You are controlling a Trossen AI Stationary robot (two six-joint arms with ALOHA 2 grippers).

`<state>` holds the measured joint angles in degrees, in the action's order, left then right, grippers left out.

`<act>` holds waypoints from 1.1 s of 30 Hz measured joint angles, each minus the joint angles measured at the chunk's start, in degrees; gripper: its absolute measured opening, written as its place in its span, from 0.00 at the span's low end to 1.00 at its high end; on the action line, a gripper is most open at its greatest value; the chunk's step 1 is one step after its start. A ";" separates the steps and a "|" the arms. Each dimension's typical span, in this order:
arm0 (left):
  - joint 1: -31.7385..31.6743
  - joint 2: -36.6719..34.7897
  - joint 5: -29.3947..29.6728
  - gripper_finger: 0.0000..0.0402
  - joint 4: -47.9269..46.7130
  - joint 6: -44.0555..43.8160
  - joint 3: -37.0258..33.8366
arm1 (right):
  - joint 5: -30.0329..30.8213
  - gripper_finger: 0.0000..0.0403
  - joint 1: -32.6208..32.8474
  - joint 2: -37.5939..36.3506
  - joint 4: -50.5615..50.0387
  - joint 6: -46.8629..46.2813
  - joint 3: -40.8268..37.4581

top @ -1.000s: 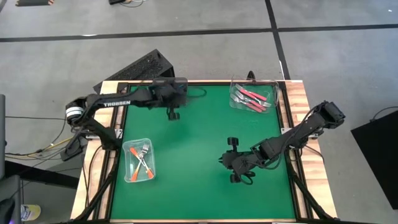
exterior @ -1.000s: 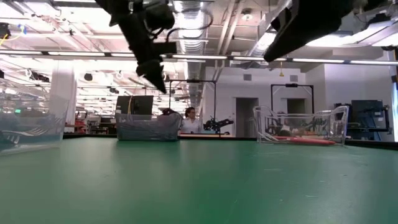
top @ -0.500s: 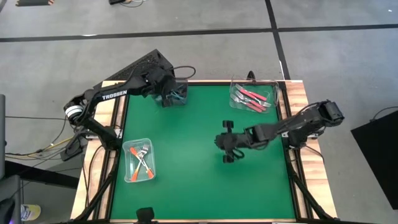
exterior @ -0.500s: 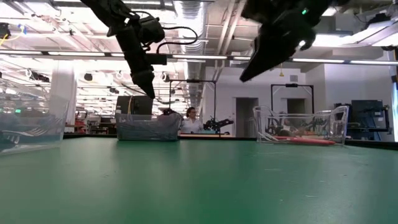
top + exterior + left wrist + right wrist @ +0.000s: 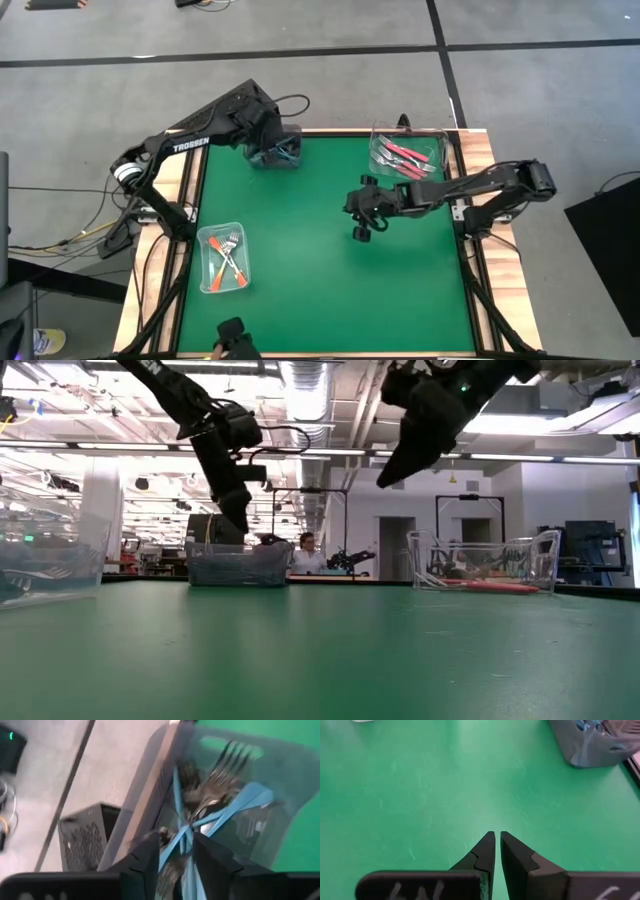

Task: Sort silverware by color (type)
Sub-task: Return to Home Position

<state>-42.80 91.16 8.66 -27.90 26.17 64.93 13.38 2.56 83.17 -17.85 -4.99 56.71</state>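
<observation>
Over the last second only the left arm clears the middle of the green mat (image 5: 310, 290). The left gripper (image 5: 240, 520) draws back from the mat to hang over the far-left clear bin (image 5: 262, 568). The right gripper (image 5: 497, 834) swings up from the near right toward the centre. We see no fork loose on the mat, so we judge the sorting finished.

The blue forks (image 5: 235, 806) lie heaped in that bin, directly under the left jaws, which stand a little apart and grip nothing we can make out. The right jaws are all but closed and empty over bare mat. They are well apart from the pink-red forks (image 5: 405, 155) in the far-right bin (image 5: 440, 140) and the orange forks (image 5: 228, 262) in the near-left bin (image 5: 240, 226).
</observation>
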 joint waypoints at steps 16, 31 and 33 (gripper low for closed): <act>12.25 -24.76 -11.45 0.16 12.07 -17.30 -14.38 | 7.17 0.13 3.58 -28.77 11.22 -3.74 -15.68; 32.93 -61.89 -1.93 0.05 38.67 -28.41 -45.94 | 10.84 0.05 7.24 -59.46 8.62 -5.06 -30.27; 34.26 -64.87 2.62 0.04 39.23 -26.78 -48.17 | 10.97 0.06 7.08 -62.31 8.41 -4.14 -30.25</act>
<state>-8.54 26.29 11.28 11.33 -0.61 16.76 24.35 9.64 20.86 -9.44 -9.13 26.46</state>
